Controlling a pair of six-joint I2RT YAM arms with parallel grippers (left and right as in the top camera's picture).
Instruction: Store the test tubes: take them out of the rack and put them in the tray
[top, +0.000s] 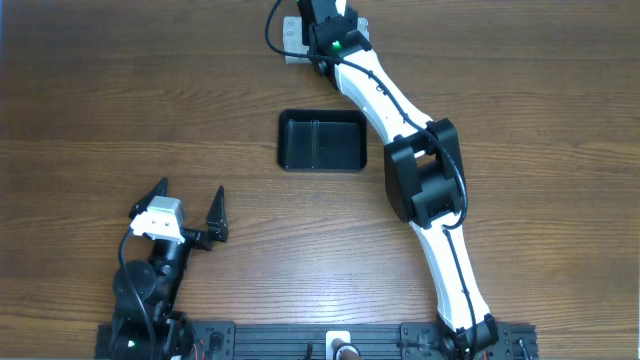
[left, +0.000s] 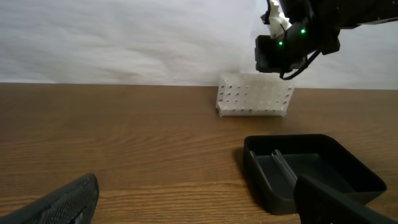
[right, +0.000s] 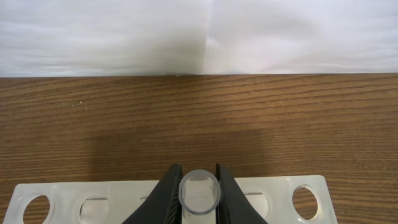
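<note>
Your test tube (right: 199, 194) is clear and stands up straight. It sits over the middle of the rack (right: 273, 193), in the row of holes nearest the right arm's camera. You cannot tell if its bottom end is still down in a hole.

Your right end effector (right: 197, 177) is closed on the test tube. One dark finger (right: 171, 186) presses on one side of the tube near its open top, and the other finger presses on the other side.

The rack is see-through with round holes on top. It stands at the far edge of the worktop (top: 120, 100), about halfway along that edge, close to the white wall behind. Your right arm reaches from the front right corner all the way across to it.

The black tray (top: 283, 140) lies in the middle of the worktop, well apart from the rack. It has a thin wall inside that splits it in two parts.

Your left end effector (top: 188, 205) is near the front left corner of the worktop. Its fingers are spread wide and hold nothing. It points toward the tray and the rack.
</note>
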